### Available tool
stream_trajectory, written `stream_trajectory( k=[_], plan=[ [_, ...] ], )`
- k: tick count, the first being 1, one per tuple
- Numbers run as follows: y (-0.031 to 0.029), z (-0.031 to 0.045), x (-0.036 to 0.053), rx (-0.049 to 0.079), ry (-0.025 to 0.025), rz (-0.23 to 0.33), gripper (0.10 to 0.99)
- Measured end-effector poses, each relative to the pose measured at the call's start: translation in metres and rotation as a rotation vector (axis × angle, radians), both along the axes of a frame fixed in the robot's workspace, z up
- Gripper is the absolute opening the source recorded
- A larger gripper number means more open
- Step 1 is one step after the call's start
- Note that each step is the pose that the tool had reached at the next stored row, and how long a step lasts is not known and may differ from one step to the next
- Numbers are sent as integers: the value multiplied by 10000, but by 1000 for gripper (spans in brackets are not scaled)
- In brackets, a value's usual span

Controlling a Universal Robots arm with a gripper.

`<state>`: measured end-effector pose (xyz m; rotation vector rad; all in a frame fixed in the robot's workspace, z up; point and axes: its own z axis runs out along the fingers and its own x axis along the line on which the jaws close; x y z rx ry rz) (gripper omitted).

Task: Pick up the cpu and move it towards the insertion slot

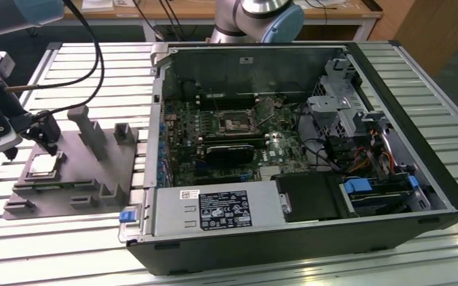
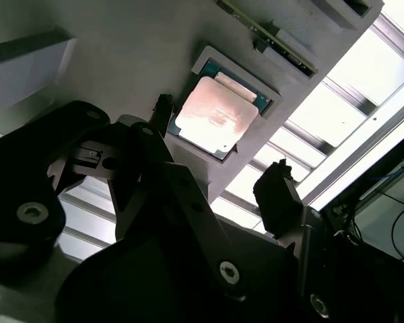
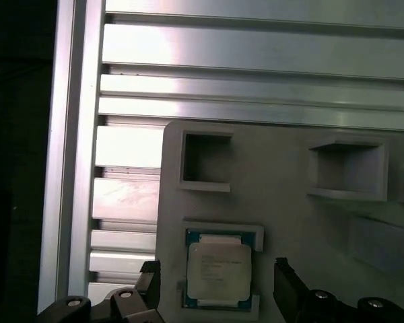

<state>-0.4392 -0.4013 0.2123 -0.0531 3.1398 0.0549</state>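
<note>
Gripper (image 1: pixel 28 149) spread open over the cpu (image 1: pixel 45 164)
The silvery square chip with its pale rim lay flat in a grey fixture (image 1: pixel 86 179) recess, the 2 fingers (image 3: pixel 283 282) flanking it.

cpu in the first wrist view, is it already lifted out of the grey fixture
No, the cpu lies flat in its framed recess in the grey fixture.

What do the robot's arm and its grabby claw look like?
The arm is made of round silver-grey tubes with light blue caps on the joints. Black cables run along it. The gripper at the end is black, with two slim dark jaws, flat links and shiny round bolts.
</note>
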Motion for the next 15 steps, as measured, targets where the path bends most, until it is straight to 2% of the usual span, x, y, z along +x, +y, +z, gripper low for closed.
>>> stream_trajectory(
  k=[15],
  plan=[
    [-5,-168,0,0,1,111,765]
  ],
)
